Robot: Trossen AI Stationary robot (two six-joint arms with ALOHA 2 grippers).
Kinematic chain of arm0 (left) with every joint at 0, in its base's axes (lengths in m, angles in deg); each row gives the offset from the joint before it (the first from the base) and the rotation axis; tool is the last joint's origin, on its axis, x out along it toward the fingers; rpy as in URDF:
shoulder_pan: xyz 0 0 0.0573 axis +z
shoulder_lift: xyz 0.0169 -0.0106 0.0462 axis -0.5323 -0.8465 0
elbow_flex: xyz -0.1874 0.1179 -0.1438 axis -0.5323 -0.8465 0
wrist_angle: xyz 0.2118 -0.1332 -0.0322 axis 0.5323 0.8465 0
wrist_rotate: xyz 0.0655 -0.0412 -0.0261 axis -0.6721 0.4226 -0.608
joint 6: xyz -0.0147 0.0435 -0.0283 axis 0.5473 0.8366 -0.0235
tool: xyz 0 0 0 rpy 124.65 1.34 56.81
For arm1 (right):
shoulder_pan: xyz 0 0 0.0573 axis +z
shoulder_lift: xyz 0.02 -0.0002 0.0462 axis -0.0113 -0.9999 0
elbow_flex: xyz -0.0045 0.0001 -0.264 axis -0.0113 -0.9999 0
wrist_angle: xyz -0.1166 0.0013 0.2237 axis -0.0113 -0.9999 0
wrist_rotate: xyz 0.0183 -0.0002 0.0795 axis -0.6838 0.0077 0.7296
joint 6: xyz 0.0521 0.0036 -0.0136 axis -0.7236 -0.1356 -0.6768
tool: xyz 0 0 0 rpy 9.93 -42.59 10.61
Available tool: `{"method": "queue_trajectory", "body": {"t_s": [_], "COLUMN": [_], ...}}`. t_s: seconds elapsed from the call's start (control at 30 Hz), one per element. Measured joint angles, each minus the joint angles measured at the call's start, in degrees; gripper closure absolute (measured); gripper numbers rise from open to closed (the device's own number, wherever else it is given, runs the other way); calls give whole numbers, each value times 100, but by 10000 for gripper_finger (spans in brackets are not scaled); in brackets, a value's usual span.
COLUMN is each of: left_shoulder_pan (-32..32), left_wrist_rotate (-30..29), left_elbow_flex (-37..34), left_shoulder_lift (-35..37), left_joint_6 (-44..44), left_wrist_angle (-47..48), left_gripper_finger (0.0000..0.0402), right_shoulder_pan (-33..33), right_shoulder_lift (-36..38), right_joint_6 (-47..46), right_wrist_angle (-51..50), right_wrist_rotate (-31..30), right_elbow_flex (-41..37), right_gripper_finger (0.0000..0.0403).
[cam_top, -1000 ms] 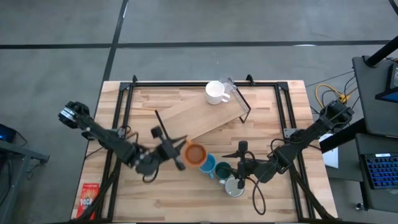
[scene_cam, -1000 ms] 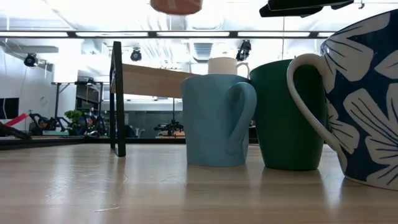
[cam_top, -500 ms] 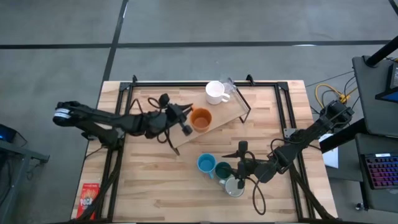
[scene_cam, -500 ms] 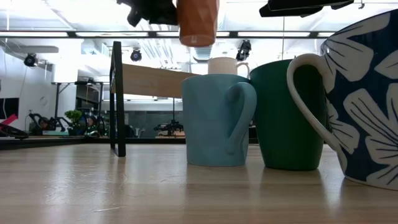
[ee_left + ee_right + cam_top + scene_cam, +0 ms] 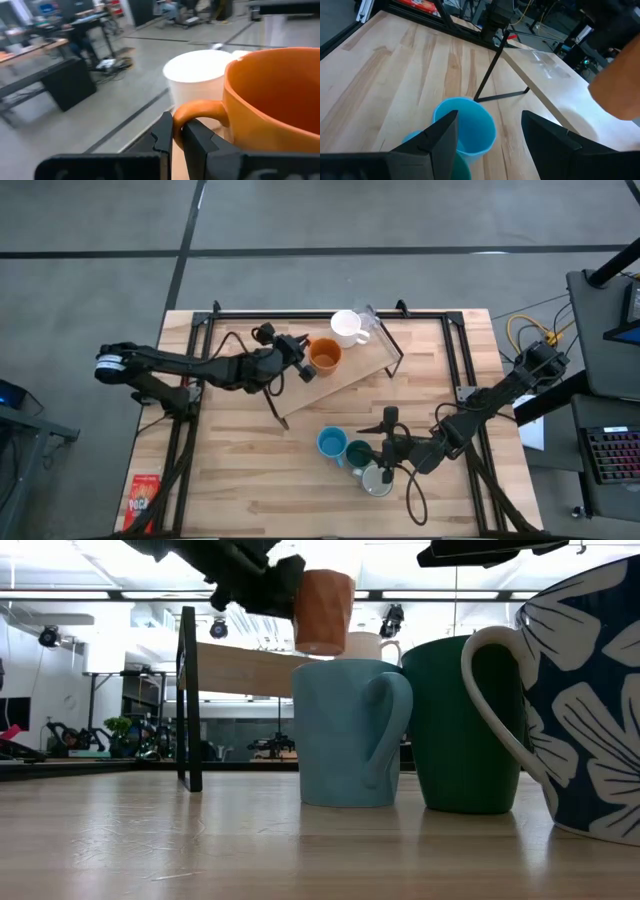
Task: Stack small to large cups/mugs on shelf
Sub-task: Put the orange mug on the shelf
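From above I see my left gripper (image 5: pixel 300 360) over the shelf (image 5: pixel 345 370), clamped on the handle of the orange mug (image 5: pixel 323 355), which hangs just beside the white mug (image 5: pixel 346 329) at the shelf's far end. The light blue mug (image 5: pixel 331 444), the dark teal mug (image 5: pixel 358 452) and the pale mug (image 5: pixel 377 479) cluster on the table (image 5: pixel 240 490) — my right gripper (image 5: pixel 388 452) waits above them.

At table height the orange mug (image 5: pixel 322 612) hangs above the plank (image 5: pixel 245 670), tilted, with the blue (image 5: pixel 345 732) and teal (image 5: pixel 465 725) mugs in front.

From my left wrist, the fingers (image 5: pixel 167 135) pinch the orange handle (image 5: pixel 195 110); the white mug (image 5: pixel 200 82) stands just behind.

From my right wrist, the fingers (image 5: pixel 440 135) stand wide apart, holding nothing, over the blue mug (image 5: pixel 465 122).
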Motion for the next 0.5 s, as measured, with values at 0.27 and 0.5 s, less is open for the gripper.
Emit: {"method": "queue_trajectory", "body": {"t_s": [0.27, 0.5], "left_shoulder_pan": [72, 113], "left_wrist_rotate": [-413, -658], "left_elbow_flex": [-65, -434], "left_shoulder_lift": [-7, 47], "left_joint_6": [-165, -602], "left_wrist_angle": [119, 137], "left_gripper_finger": [395, 395], "right_shoulder_pan": [0, 0], "right_shoulder_lift": [0, 0], "right_joint_6": [-2, -4], "right_wrist_angle": [-2, -2], "right_wrist_rotate": [2, 2], "right_elbow_flex": [0, 0], "right_gripper_finger": [193, 193]}}
